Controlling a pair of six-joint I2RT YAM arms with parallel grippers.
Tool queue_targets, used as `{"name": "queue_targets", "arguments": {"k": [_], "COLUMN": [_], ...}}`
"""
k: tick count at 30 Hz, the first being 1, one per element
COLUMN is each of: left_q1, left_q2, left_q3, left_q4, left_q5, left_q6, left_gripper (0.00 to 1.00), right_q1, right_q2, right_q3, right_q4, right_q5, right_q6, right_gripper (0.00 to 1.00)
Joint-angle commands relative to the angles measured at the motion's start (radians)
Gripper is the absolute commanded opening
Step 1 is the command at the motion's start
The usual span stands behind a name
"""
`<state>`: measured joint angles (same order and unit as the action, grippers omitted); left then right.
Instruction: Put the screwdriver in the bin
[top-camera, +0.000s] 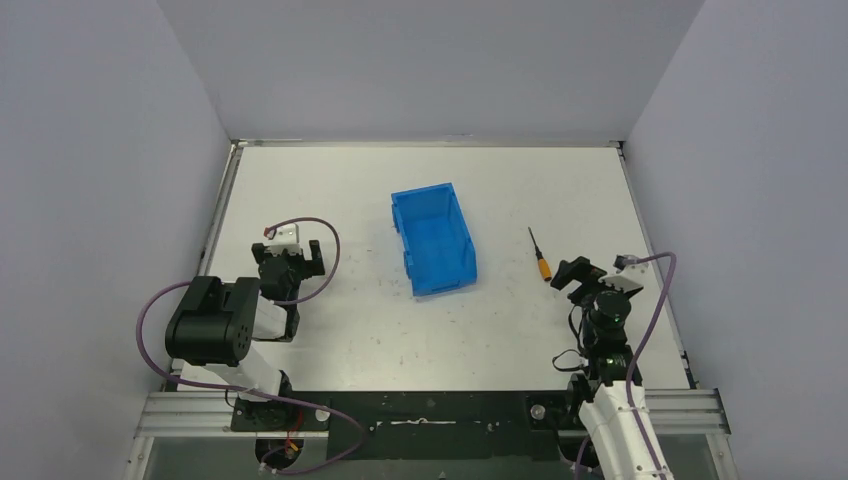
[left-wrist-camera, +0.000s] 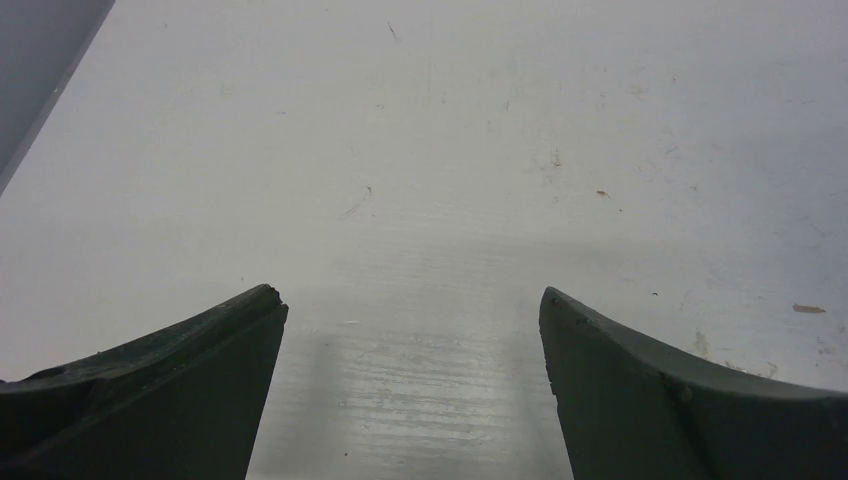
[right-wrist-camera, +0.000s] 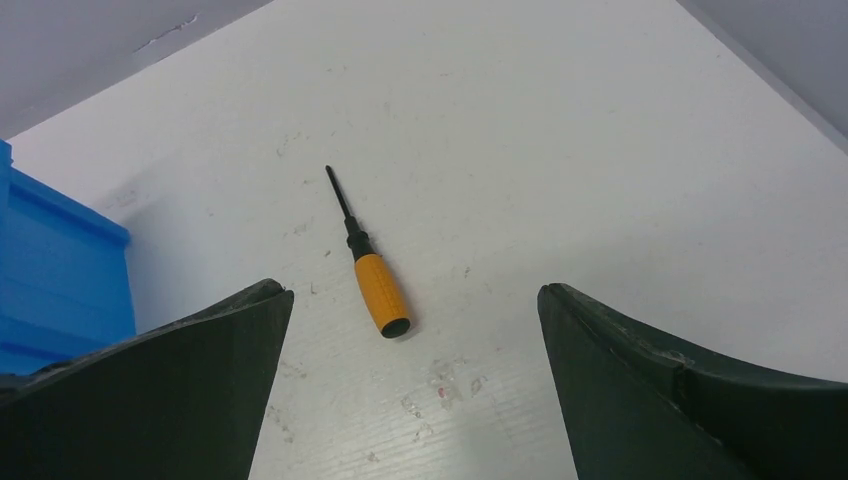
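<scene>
Pickup approach: the right gripper (right-wrist-camera: 415, 292), jaws wide and empty, hovers just short of the screwdriver (right-wrist-camera: 371, 272) lying on the table (top-camera: 330, 190) right of the bin (top-camera: 435, 238); next, closing on its handle.

A fixed overhead camera looked down from above and behind the arm bases (top-camera: 260, 398), far enough back to take in the whole white table (top-camera: 350, 190). The left wrist camera sat low and close to the tabletop, facing out between its own fingers (left-wrist-camera: 150, 400) across scuffed surface. The right wrist camera, equally low, faced the screwdriver (right-wrist-camera: 381, 292) and a corner of the blue bin (right-wrist-camera: 50, 270), both shared with the overhead view.
</scene>
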<state>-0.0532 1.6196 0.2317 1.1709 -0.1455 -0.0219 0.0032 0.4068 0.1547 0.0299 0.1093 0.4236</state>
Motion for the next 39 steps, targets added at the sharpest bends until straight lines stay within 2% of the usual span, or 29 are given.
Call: {"name": "queue_targets", "arguments": {"k": [1, 8, 11, 13, 19, 23, 27, 30, 31, 35, 36, 39], "left_q1": [0.0, -0.001, -0.001, -0.001, -0.002, -0.002, -0.002, -0.002, -0.002, -0.001, -0.002, -0.002], "left_q2": [-0.008, -0.009, -0.008, -0.008, -0.007, -0.007, -0.008, -0.008, -0.008, -0.007, -0.008, -0.009], "left_q3": [0.02, 0.02, 0.021, 0.02, 0.021, 0.02, 0.021, 0.021, 0.021, 0.021, 0.021, 0.021], "left_q4": [0.045, 0.043, 0.043, 0.043, 0.043, 0.043, 0.042, 0.042, 0.042, 0.043, 0.042, 0.043], "left_q5": [0.009, 0.008, 0.008, 0.008, 0.007, 0.007, 0.006, 0.006, 0.006, 0.005, 0.006, 0.006], "left_q6": [-0.008, -0.007, -0.006, -0.006, -0.006, -0.006, -0.006, -0.005, -0.006, -0.005, -0.005, -0.006], "left_gripper": [0.97, 0.97, 0.97, 0.97, 0.97, 0.97, 0.97, 0.97, 0.97, 0.97, 0.97, 0.97], "right_q1": [0.0, -0.001, -0.001, -0.001, -0.001, -0.001, 0.007, 0.038, 0.054, 0.104, 0.118, 0.159], "right_q2": [0.037, 0.107, 0.196, 0.304, 0.763, 1.01, 1.148, 1.211, 1.224, 1.236, 1.229, 1.191], "right_q3": [0.027, 0.107, 0.183, 0.258, 0.571, 0.677, 0.709, 0.707, 0.707, 0.72, 0.731, 0.788], "right_q4": [0.082, 0.096, 0.072, 0.027, -0.224, -0.281, -0.285, -0.284, -0.288, -0.318, -0.332, -0.398], "right_q5": [0.014, -0.048, -0.059, -0.062, -0.152, -0.187, -0.2, -0.162, -0.143, -0.039, -0.015, 0.05], "right_q6": [-0.016, -0.065, -0.089, -0.104, -0.173, -0.2, -0.21, -0.212, -0.213, -0.22, -0.222, -0.226], "right_gripper": [1.0, 1.0, 1.0, 1.0, 1.0, 0.97, 0.84, 0.67, 0.57, 0.07, 0.0, 0.0]}}
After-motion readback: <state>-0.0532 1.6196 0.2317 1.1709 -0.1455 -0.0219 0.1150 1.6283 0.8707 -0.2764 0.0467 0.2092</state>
